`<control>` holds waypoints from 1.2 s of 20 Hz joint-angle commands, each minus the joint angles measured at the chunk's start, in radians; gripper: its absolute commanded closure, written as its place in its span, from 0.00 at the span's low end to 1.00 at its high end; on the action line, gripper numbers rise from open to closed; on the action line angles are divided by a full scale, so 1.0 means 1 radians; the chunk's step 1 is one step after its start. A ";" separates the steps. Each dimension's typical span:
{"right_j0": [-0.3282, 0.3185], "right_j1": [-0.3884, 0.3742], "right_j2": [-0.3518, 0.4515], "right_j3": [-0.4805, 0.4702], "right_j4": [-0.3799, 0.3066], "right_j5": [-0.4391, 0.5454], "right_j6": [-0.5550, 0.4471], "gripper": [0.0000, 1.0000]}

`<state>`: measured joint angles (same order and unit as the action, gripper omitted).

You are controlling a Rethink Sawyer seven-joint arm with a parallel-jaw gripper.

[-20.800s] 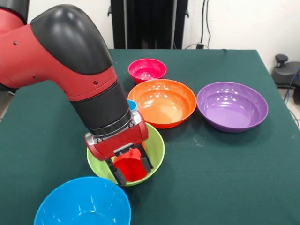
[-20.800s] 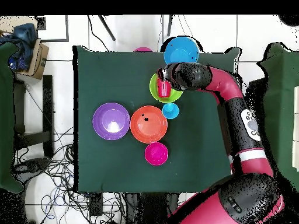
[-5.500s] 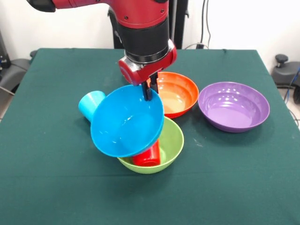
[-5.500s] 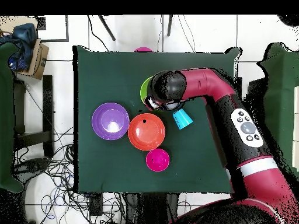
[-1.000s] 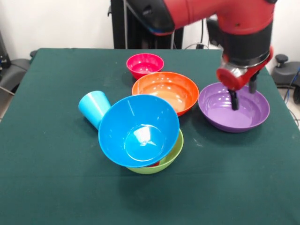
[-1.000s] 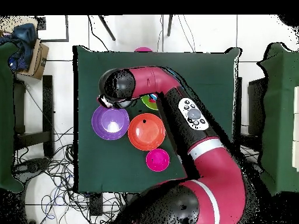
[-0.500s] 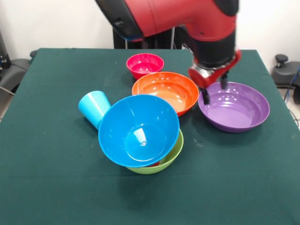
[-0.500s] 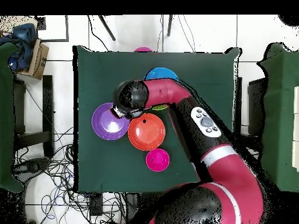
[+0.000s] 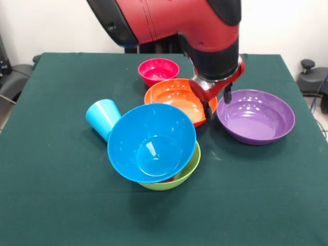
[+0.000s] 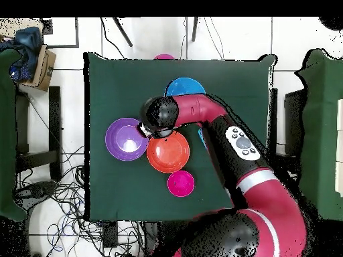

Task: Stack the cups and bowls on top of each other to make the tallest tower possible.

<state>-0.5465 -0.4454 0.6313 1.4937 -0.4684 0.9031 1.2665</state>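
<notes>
My gripper (image 9: 217, 103) is open and empty. It hangs low over the gap between the orange bowl (image 9: 174, 97) and the purple bowl (image 9: 256, 117), one finger by each rim. The blue bowl (image 9: 151, 143) rests tilted on the lime green bowl (image 9: 188, 165), with a sliver of the red cup (image 9: 167, 179) showing beneath it. The light blue cup (image 9: 102, 118) lies on its side against the blue bowl. The small pink-red bowl (image 9: 159, 70) stands behind the orange one. In the overhead view the gripper (image 10: 144, 129) sits between the purple bowl (image 10: 124, 139) and the orange bowl (image 10: 167, 152). No yellow cups show.
The arm (image 10: 221, 127) crosses the table above the green bowl and the light blue cup in the overhead view. A pink object (image 10: 164, 57) shows at the table's far edge there. Chairs and cables surround the table.
The gripper has moved from over the purple bowl's inside to the gap beside the orange bowl. Earlier it held the blue bowl, which now lies released on the green bowl.
</notes>
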 commanded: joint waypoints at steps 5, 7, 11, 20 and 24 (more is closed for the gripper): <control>0.098 0.152 -0.070 -0.141 -0.092 -0.114 0.043 0.00; 0.108 0.161 -0.072 -0.157 -0.087 -0.112 0.048 0.00; 0.132 0.195 -0.082 -0.196 -0.085 -0.130 0.061 0.00; 0.165 0.267 -0.095 -0.273 -0.080 -0.133 0.052 0.00; 0.182 0.324 -0.109 -0.318 -0.093 -0.113 0.025 0.00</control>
<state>-0.4026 -0.2413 0.6027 1.3118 -0.4981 0.8218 1.2667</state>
